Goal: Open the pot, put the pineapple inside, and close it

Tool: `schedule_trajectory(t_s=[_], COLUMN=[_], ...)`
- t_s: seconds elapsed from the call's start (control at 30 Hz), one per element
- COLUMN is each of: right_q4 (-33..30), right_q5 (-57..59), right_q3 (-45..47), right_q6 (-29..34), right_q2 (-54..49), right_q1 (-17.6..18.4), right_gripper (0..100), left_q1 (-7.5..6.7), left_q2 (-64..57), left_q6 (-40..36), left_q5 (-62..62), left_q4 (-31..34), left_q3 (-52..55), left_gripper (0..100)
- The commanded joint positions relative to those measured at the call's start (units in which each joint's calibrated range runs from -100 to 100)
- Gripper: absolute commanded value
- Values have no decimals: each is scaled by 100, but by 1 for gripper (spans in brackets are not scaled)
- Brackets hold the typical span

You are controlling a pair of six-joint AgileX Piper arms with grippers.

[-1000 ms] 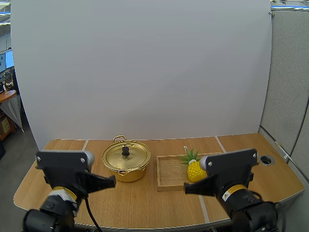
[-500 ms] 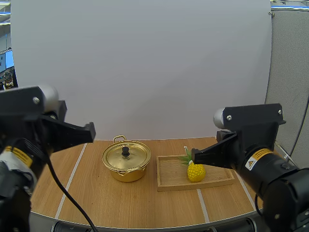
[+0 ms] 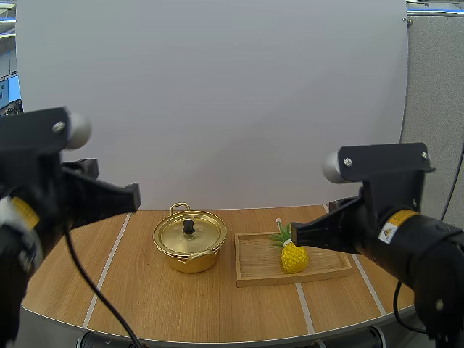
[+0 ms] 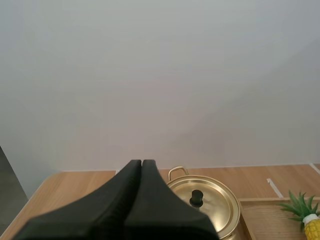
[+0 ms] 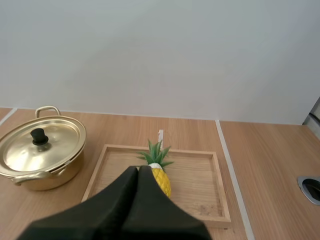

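Both arms: raised from low at the near edge a second ago; barely changed in the last half-second.

Left jaws: clenched on nothing, one dark wedge, hanging high, left of and nearer than the pot (image 3: 190, 246).
Right jaws: clenched on nothing, hanging over the near side of the tray (image 3: 254, 262), tips pointing at the pineapple (image 3: 293, 257).

Pot: gold, lid (image 3: 190, 233) on and seated level, black knob (image 3: 188, 226) at centre, one loop handle (image 3: 180, 208) on the far side.
Pineapple: upright on the tray, near its middle, leaves up.
Tray: wooden, just right of the pot, a narrow gap between them.

Step in hand (judged): uncovering the pot, not yet begun.
Handling note: the left jaws are the nearer pair. Release them first, descend from straight above the knob, pinch it low on its stem, and lift vertically so the lid does not drag the light pot.

Room:
- counter (image 3: 138, 290) bare to the left of and nearer than the pot, the likely spot for the lid.
- right of the pot crowded by tray and right arm; keep the lid away from there.
- pot and tray both well in from the near edge.
- round hole (image 5: 310, 188) in the counter far right, well apart from the tray.
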Motion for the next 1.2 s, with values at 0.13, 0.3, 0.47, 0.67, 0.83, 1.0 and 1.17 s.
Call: schedule_trajectory(t_s=[0.13,0.3,0.47,0.67,0.83,1.0,1.17], right_q4=[-236,-236,-236,-236,-236,-236,-236], right_q5=[-280,-938,-1679,-2059,-2370,-2564,-2580], right_q3=[-52,-52,-52,-52,-52,-52,-52], right_q6=[-56,-26,-26,-26,-40,-52,-52], right_q2=[1393,2356,3127,3836,3974,3821,3770], right_q1=[3,3,3,3,3,3,3], right_gripper=[0,0,0,0,46,100,100], left_q1=[-28,-28,-28,-62,-136,-136,-136], left_q2=[1799,3023,4083,5108,5395,5395,5419], left_q6=[402,1354,1670,1853,1853,1877,2457], left_q5=[-990,-1768,-2482,-2850,-3148,-3393,-3425], left_q4=[-490,-1302,-1465,-1467,-1467,-1467,-1467], left_q3=[-9,-9,-9,-9,-9,-9,-9], left_gripper=[1,1,1,1,20,100,100])
